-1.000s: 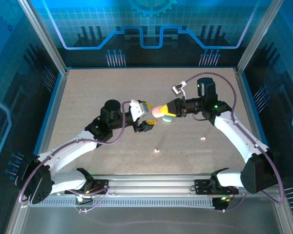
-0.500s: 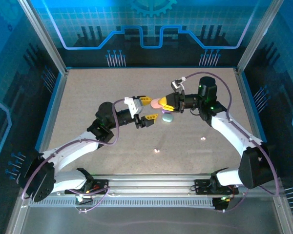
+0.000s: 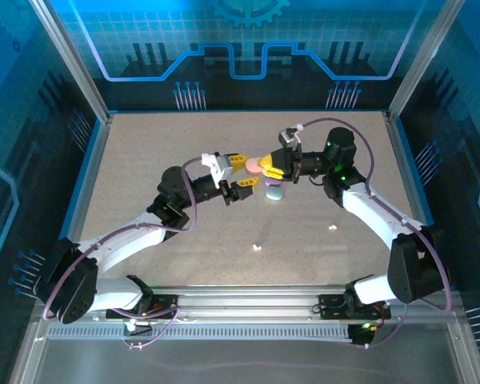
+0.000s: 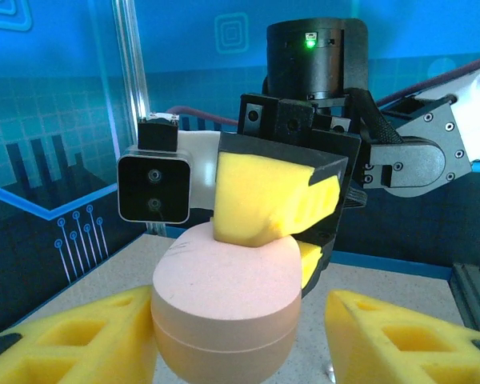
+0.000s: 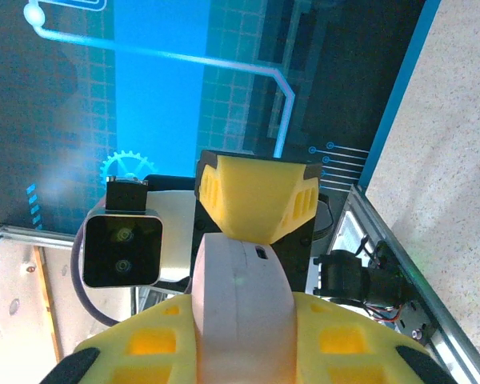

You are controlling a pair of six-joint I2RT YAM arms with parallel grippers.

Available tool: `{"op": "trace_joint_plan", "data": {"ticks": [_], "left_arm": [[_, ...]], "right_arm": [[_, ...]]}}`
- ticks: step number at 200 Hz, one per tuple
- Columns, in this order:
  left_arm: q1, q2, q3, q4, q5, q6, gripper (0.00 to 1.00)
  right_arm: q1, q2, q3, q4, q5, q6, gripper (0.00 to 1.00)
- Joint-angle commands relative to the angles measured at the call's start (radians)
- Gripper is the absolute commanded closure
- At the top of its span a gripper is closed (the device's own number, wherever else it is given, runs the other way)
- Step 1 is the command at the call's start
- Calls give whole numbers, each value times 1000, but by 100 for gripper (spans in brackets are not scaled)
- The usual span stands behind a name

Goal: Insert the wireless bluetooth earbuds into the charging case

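place: robot lab test cell | walls: blue translucent panels printed with circuit and gear motifs (image 3: 320, 32) | frame: silver aluminium posts (image 3: 72, 60) | surface: speckled beige board (image 3: 144, 152) | near edge: two white jointed robot arms (image 3: 120, 240) bolted to grey metal rail (image 3: 248, 298)

Left arm (image 3: 128, 238), right arm (image 3: 376, 210) showing white links, black joints. Purple cable (image 4: 194, 112) trailing. Yellow fingertips (image 4: 264, 196) capping black mounts. Green LED (image 4: 309, 38) glowing on right wrist.

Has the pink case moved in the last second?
Yes. The pink case has shifted toward the far edge of the table, away from the stationary teal case.
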Motion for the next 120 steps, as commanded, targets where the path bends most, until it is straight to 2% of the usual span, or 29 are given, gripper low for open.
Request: {"op": "trace_joint_plan", "data": {"ticks": [1, 69, 120], "left_arm": [[-10, 12, 3, 46, 59, -13, 45], [-13, 22, 23, 4, 73, -7, 45], [-12, 21, 28, -3, 77, 0, 62]], "right_arm": [[13, 16, -8, 67, 32, 31, 82], [22, 22, -7, 74, 36, 35, 81], [22, 24, -8, 74, 40, 32, 80]]}}
